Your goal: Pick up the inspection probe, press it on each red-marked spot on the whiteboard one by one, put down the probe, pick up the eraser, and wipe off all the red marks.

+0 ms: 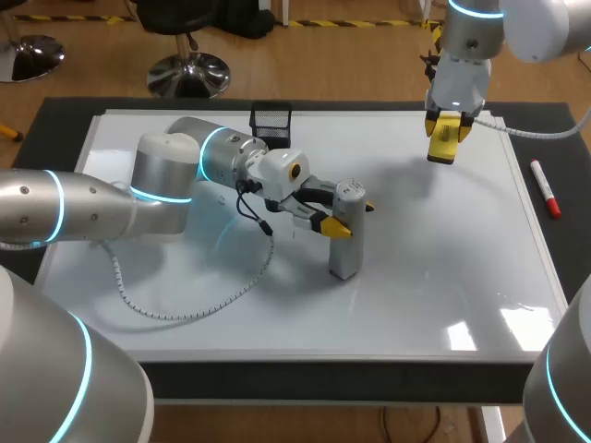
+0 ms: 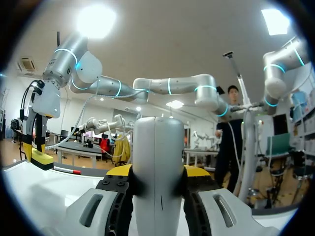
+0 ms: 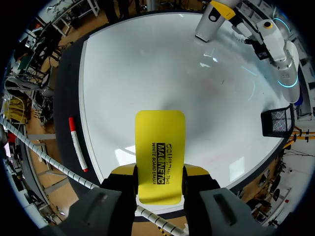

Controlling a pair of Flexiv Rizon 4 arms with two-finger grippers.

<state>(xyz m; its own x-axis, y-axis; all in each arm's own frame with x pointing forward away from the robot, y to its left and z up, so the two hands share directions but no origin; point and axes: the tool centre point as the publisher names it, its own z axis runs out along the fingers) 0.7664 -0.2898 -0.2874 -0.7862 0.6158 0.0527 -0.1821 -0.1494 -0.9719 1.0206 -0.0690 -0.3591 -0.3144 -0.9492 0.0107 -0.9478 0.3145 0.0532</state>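
Note:
The grey inspection probe [image 1: 347, 231] stands upright on the whiteboard [image 1: 443, 305] near its middle. My left gripper [image 1: 338, 216] is shut on its upper part; in the left wrist view the probe [image 2: 158, 167] fills the space between the yellow-tipped fingers. My right gripper [image 1: 444, 140] hangs above the board's far right part, shut on the yellow eraser [image 1: 445, 138]. In the right wrist view the eraser [image 3: 159, 155] sticks out ahead of the fingers, over bare board. I see no clear red marks on the board.
A red marker [image 1: 545, 188] lies on the dark mat to the right of the board, also seen as marker [image 3: 77, 143]. A black mesh holder [image 1: 271, 124] stands at the board's far edge. My left arm's cable [image 1: 185, 300] loops over the board's left part.

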